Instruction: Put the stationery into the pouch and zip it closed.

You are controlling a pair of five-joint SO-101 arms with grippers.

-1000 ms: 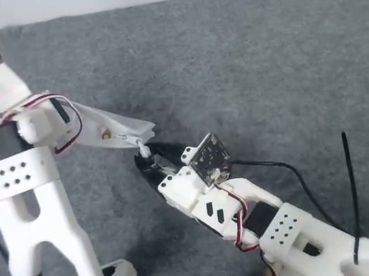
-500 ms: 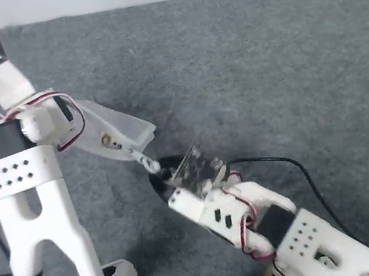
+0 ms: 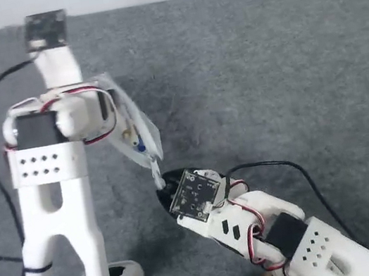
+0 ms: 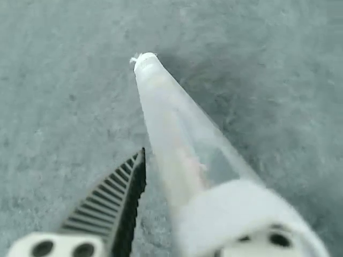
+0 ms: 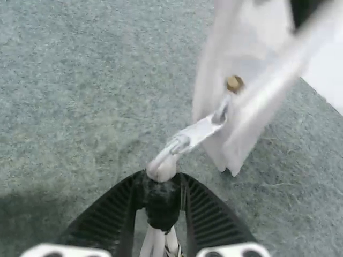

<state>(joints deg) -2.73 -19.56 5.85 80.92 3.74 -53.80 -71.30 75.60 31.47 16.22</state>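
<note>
Clear pouch (image 3: 136, 138) being let go by left pincer (image 4: 161, 182), zip pull (image 5: 187, 140) (angled outward) pinched by right pincer (image 5: 161, 195) just beside

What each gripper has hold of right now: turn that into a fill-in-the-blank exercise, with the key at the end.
1. The left gripper is ____.
2. The pouch is being let go by the ____ gripper.
3. The zipper pull is pinched by the ____ gripper.
4. The mat under the arms is ____ in colour.
Missing words: opening; left; right; grey.
</note>
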